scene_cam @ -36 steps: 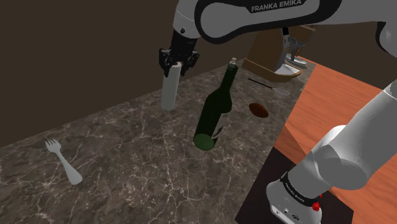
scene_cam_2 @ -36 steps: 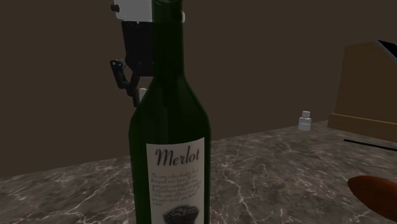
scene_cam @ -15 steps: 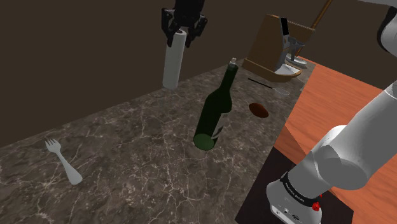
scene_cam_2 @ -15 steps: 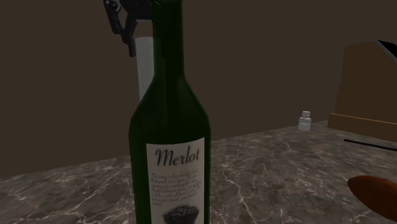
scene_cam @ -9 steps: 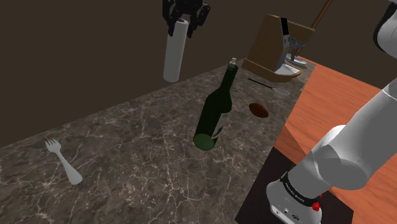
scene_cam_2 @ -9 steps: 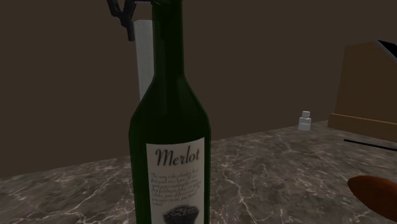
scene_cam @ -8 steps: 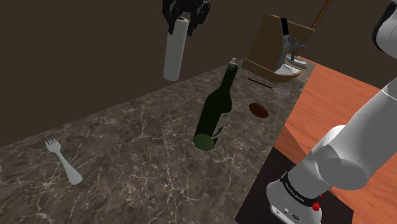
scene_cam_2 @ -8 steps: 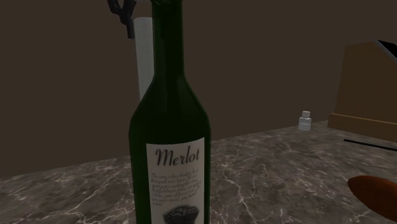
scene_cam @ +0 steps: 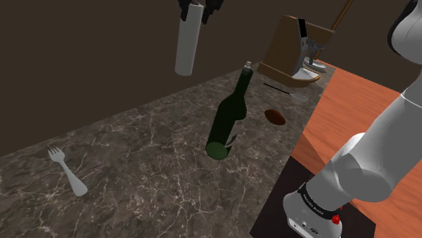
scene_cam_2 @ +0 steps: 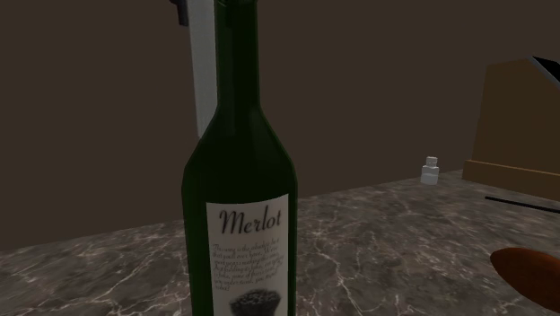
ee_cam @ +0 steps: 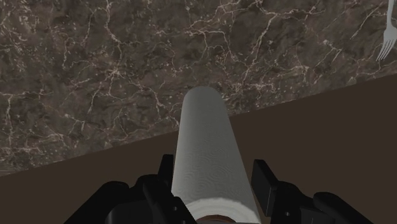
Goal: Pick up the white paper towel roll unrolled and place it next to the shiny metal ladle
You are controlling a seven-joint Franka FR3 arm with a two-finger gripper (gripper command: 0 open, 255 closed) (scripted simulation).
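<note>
gripper: the gripper (scene_cam: pixel 197 9) is clamping the top end of the roll (scene_cam: pixel 188 44). In the wrist view the gripper (ee_cam: pixel 213 167) is sitting part open, with both fingers (ee_cam: pixel 167 167) pressing the roll's (ee_cam: pixel 207 153) sides.
roll: it is hanging upright in the air, higher than the bottle (scene_cam: pixel 228 115) and off to the shoulder view's left of it. It is touching nothing but the fingers.
second exterior view: the roll (scene_cam_2: pixel 203 81) is showing as a pale strip just behind the bottle (scene_cam_2: pixel 238 179) neck.
bottle: it is standing on the counter (scene_cam: pixel 149 155), between the roll and the goal end.
ladle: I am not seeing it clearly. I am taking the thin dark strip (scene_cam: pixel 276 87) beyond the bottle, toward the shoulder view's upper right, as its handle, but I can't confirm.
clutter: a brown oval (scene_cam: pixel 274 116) is lying just past the bottle on the ladle side. A fork (scene_cam: pixel 67 172) is lying well apart from the bottle, toward the shoulder view's lower left.
progress: the pick is looking done, with the grasp firm and the roll clear of the counter. I am judging this as the carry phase.
remaining: the roll is needing to go across past the bottle, come down beside the ladle, and be released.
risk: the roll's low end is hanging near bottle-top height, so it is needing to go over or around the bottle.
</note>
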